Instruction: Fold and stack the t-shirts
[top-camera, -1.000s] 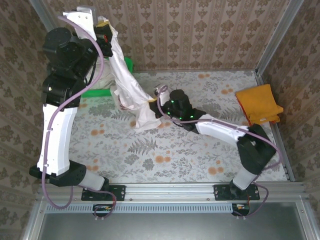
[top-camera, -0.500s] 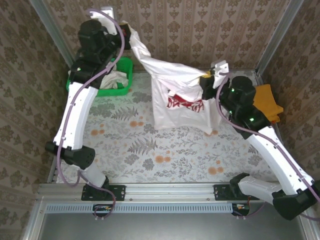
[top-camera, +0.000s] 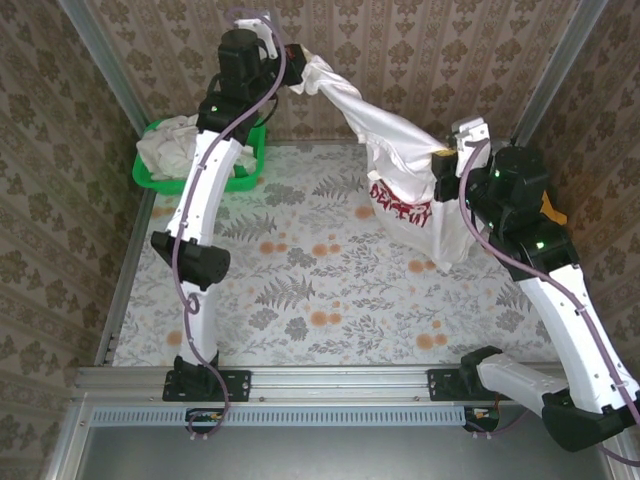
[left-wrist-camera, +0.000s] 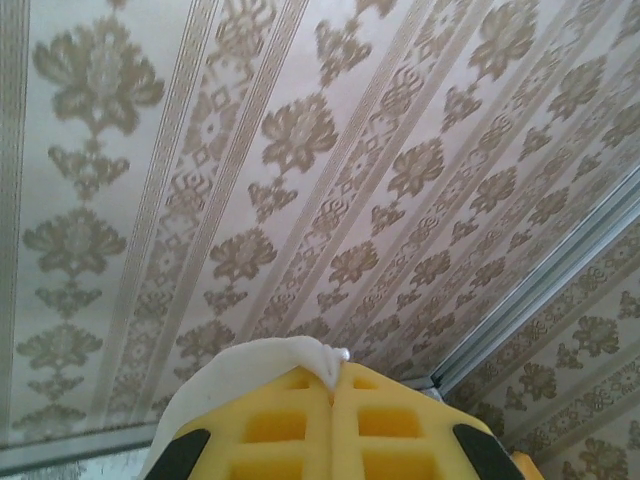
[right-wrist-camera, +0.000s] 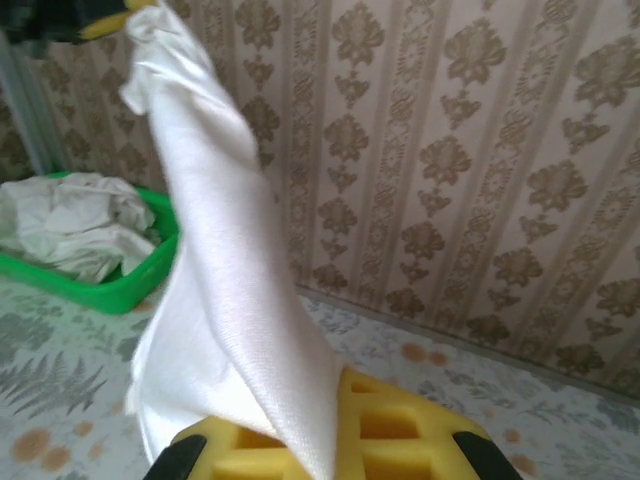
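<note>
L gripper (top-camera: 291, 54): clamped on one top corner of the printed tee (top-camera: 395, 140), held high up by the back wall (top-camera: 400, 50). In the wrist view its yellow pads (left-wrist-camera: 280, 430) are pressed together w/ a bit of white cloth nipped at the tips.
R gripper (top-camera: 444, 165): clamped on the other top edge of the same tee, lower than the L gripper, over the back-right part of the table (top-camera: 300, 290). In the wrist view the cloth rises out from btwn the yellow pads (right-wrist-camera: 400, 440).
Printed tee: off-white w/ a red-and-white print facing the top cam. It's strung btwn both grippers, slanting down from L to R. The body hangs below the R gripper; can't tell if the hem touches the table.
Green basket (top-camera: 148, 172): back-left corner of the table, close to the wall.
Off-white tees (top-camera: 172, 148): crumpled in a heap inside the green basket, well apart from the hanging tee.
Orange tee (top-camera: 548, 208): only a sliver shows by the right edge, mostly hidden behind the R arm.
Table: covered in a leaf-and-flower pattern.
</note>
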